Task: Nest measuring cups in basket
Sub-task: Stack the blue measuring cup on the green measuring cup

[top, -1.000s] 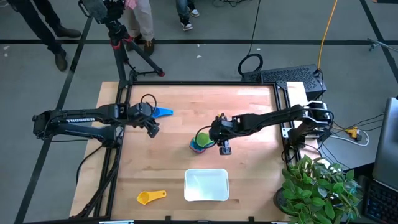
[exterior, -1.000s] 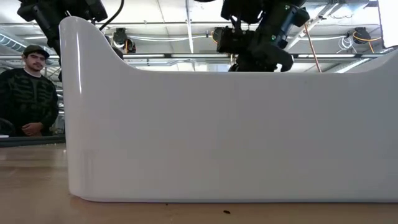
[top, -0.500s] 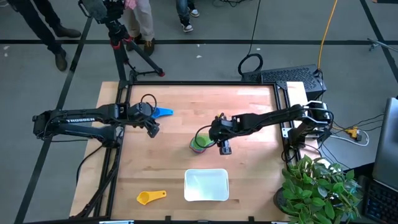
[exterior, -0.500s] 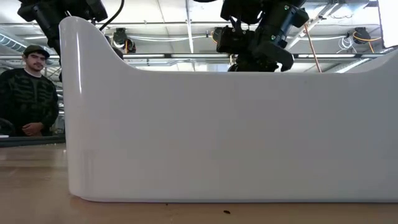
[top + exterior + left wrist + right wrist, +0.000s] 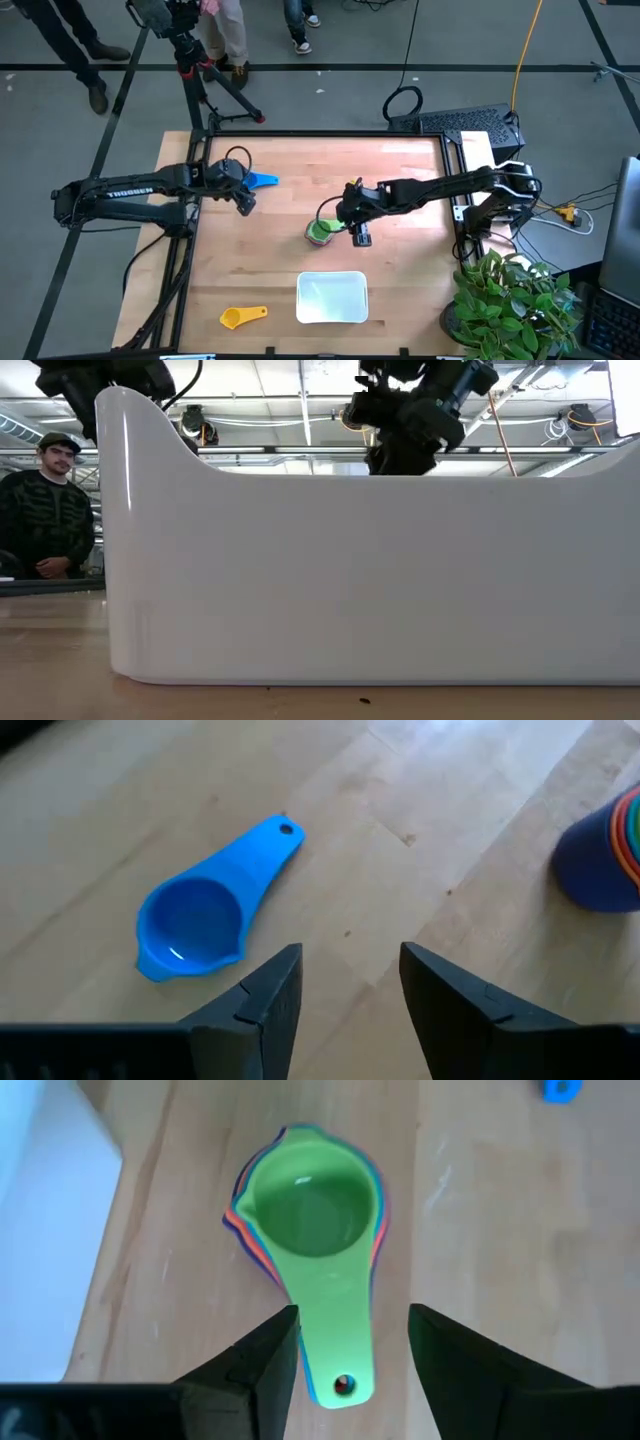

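Observation:
A nested stack of measuring cups (image 5: pixel 320 230) stands on the table's middle, with the green cup (image 5: pixel 310 1210) on top and blue and orange rims showing under it. My right gripper (image 5: pixel 352 1370) is open just right of the stack, its fingers on either side of the green handle (image 5: pixel 340 1350) without touching it. A light blue cup (image 5: pixel 210 910) lies on the table farther left. My left gripper (image 5: pixel 350 1000) is open beside it, touching nothing. A yellow cup (image 5: pixel 242 317) lies near the front edge, left of the white basket (image 5: pixel 332 297).
The basket's near wall (image 5: pixel 350 580) fills the low view and hides the table behind it. A seated person (image 5: pixel 55 500) shows beyond the table's left. A tripod (image 5: pixel 190 60) and people's legs stand past the far edge, a plant (image 5: pixel 510 300) at the right front corner.
The green cup, which stood higher and tipped over the stack, has settled down into it. My right gripper has drawn back a little from the stack and risen slightly. My left arm has kept still.

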`<act>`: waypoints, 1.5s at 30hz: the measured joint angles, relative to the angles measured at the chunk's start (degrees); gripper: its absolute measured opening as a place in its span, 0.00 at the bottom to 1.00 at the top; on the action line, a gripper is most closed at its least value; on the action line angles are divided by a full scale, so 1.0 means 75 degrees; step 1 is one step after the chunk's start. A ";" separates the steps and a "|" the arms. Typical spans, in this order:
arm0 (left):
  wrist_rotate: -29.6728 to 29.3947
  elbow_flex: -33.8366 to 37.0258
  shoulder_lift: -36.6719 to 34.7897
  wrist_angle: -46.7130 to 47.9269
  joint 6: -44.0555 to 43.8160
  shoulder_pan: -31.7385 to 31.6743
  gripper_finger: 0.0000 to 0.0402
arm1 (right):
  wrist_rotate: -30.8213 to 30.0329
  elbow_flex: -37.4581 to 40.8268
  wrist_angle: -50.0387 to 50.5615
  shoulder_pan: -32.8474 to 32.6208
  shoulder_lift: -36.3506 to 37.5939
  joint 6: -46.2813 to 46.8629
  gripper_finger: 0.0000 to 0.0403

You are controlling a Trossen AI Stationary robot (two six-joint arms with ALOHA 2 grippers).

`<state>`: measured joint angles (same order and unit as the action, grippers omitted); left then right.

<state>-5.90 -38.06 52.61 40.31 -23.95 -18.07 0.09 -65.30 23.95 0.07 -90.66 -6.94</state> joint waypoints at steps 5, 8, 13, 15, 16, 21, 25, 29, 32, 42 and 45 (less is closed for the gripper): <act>0.0268 -0.0770 0.0373 0.0410 0.0965 -0.0996 0.42 | -0.0001 0.0001 0.0083 0.0160 0.0574 0.0000 0.45; 0.0338 -0.1474 0.1048 0.1086 0.1783 -0.1594 0.42 | 0.0000 0.0002 0.0140 0.0253 0.0841 -0.0011 0.45; 0.0354 -0.2265 0.2476 0.2475 0.3216 -0.2581 0.42 | -0.0001 0.0153 0.0161 0.0352 0.1145 -0.0023 0.45; 0.0397 -0.2309 0.2932 0.2731 0.3581 -0.2912 0.42 | -0.0001 0.0305 0.0142 0.0385 0.1269 -0.0023 0.45; 0.0424 -0.2316 0.3114 0.2704 0.3716 -0.3043 0.42 | -0.0001 0.0373 0.0156 0.0393 0.1297 0.0001 0.45; 0.0710 -0.2321 0.3794 0.2344 0.3990 -0.3549 0.42 | -0.0002 0.0759 0.0009 0.0417 0.1501 0.0057 0.45; 0.1069 -0.2324 0.4097 0.1929 0.3947 -0.3704 0.42 | -0.0001 0.0968 -0.0018 0.0434 0.1562 0.0155 0.45; 0.1170 -0.2324 0.4416 0.1761 0.3766 -0.3728 0.42 | -0.0004 0.1017 -0.0024 0.0446 0.1560 0.0205 0.45; 0.1162 -0.2258 0.4663 0.1744 0.3640 -0.3778 0.42 | -0.0004 0.1017 -0.0064 0.0446 0.1560 0.0193 0.45; 0.1132 -0.2163 0.5476 0.1644 0.3432 -0.3853 0.41 | -0.0001 0.1017 -0.0082 0.0446 0.1560 0.0181 0.45; 0.1135 -0.2157 0.5589 0.1639 0.3348 -0.3856 0.32 | -0.0001 0.1017 -0.0079 0.0446 0.1560 0.0181 0.45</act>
<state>2.61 -54.24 94.53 52.60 1.16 -46.99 0.08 -57.67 23.35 3.42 -78.96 -5.58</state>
